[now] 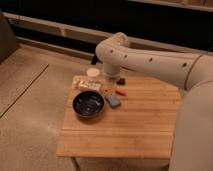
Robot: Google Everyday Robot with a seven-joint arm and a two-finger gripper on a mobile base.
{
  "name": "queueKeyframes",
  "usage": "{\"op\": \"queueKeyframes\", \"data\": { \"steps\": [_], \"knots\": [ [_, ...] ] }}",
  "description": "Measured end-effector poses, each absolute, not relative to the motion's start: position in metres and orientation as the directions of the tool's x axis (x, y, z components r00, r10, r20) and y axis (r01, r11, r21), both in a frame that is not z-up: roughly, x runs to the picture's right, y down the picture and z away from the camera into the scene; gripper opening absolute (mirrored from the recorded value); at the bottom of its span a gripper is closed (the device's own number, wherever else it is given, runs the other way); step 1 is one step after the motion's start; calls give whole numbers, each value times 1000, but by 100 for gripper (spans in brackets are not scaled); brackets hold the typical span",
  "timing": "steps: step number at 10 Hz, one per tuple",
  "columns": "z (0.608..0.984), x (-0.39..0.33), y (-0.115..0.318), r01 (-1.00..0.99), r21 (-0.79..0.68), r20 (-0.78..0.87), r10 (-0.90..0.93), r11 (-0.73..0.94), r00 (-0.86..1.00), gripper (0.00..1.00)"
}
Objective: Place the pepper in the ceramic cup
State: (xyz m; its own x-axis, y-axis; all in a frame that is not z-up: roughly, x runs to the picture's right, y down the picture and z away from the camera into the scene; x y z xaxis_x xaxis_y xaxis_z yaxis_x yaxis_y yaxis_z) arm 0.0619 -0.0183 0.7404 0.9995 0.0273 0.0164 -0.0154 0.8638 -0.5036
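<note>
Pepper (120, 92) is lying on the wooden table (142, 127) amid speckled floor (30, 115), apart from the ceramic cup (92, 73), while the gripper (120, 80) is hanging part open well above it.

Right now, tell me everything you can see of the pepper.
The pepper is small, slender and red-orange, lying flat on the wooden table, toward its far edge. It sits just behind the blue-grey block; whether they touch cannot be told. The gripper hangs well above it, not holding it. The ceramic cup stands apart, further left in the view. No stem detail shows.
</note>
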Motion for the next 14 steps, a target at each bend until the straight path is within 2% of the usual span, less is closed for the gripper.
{"op": "queueKeyframes", "data": {
  "steps": [3,7,11,14],
  "knots": [
    [749,131,-15,5,-542,-2,-7,840,1000,65],
    [753,128,-21,17,-523,17,-9,852,1000,65],
    [785,130,-75,81,-405,148,-22,911,989,65],
    [823,150,-58,91,-470,149,-22,878,989,65]
  ]
}}
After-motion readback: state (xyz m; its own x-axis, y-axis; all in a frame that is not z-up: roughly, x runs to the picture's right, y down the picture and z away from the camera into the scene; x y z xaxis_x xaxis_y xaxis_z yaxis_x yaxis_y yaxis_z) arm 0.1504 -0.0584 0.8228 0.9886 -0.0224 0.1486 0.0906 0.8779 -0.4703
